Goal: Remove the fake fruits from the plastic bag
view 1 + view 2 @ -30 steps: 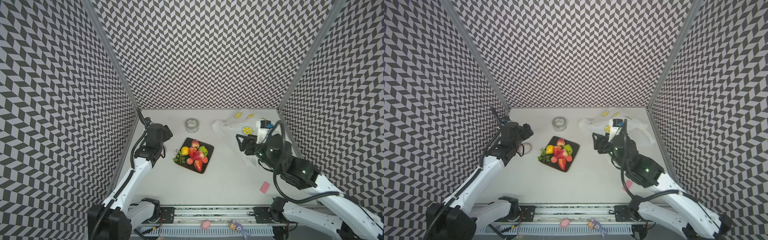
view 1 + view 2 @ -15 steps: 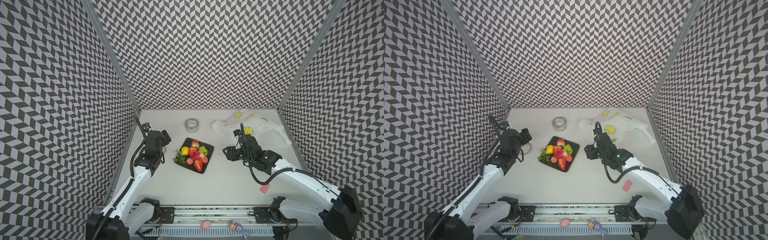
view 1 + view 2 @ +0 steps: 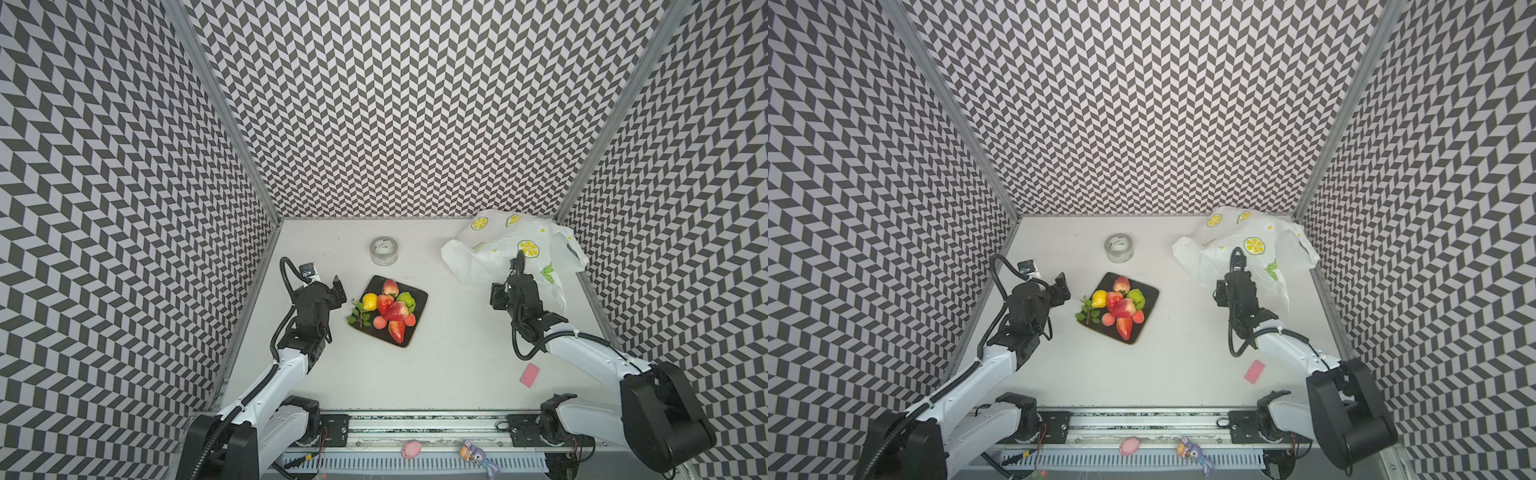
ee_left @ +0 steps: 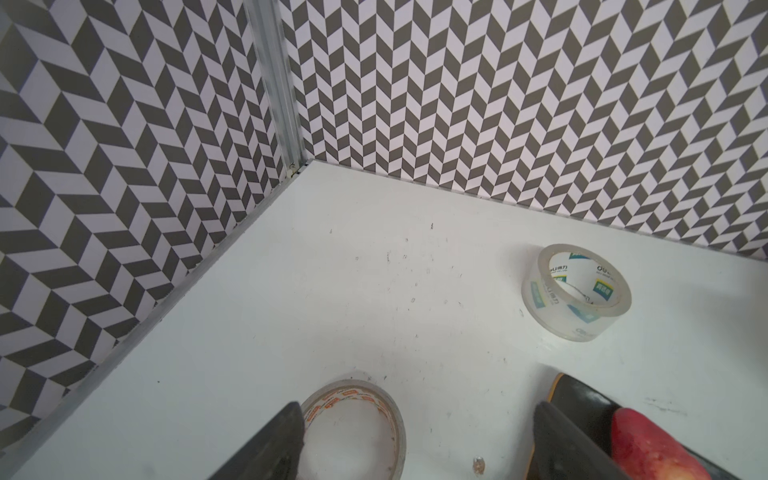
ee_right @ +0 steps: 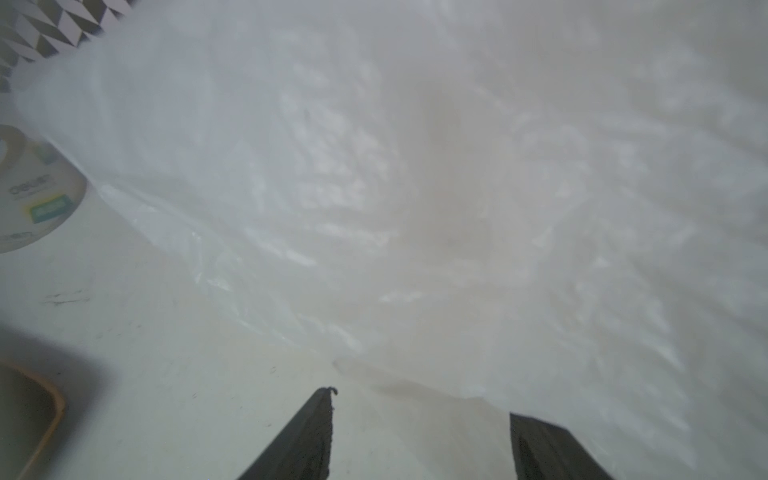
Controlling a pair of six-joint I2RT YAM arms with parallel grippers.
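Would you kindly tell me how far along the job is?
Done: the fruits lie on the plate, outside the bag. In hand: nothing; left gripper and right gripper are open, empty, the right at the bag's edge. Left: unclear whether the bag hides more.

The plastic bag (image 5: 457,166) fills the right wrist view as a soft white blur, its contents impossible to make out. There a tape roll (image 5: 37,187) and a dark plate (image 5: 20,415) are cut off by the edge. In the left wrist view a red fake fruit (image 4: 648,449) is cropped at the corner, and a second tape roll (image 4: 353,419) sits partly behind a finger (image 4: 270,444) of the left gripper (image 4: 419,405).
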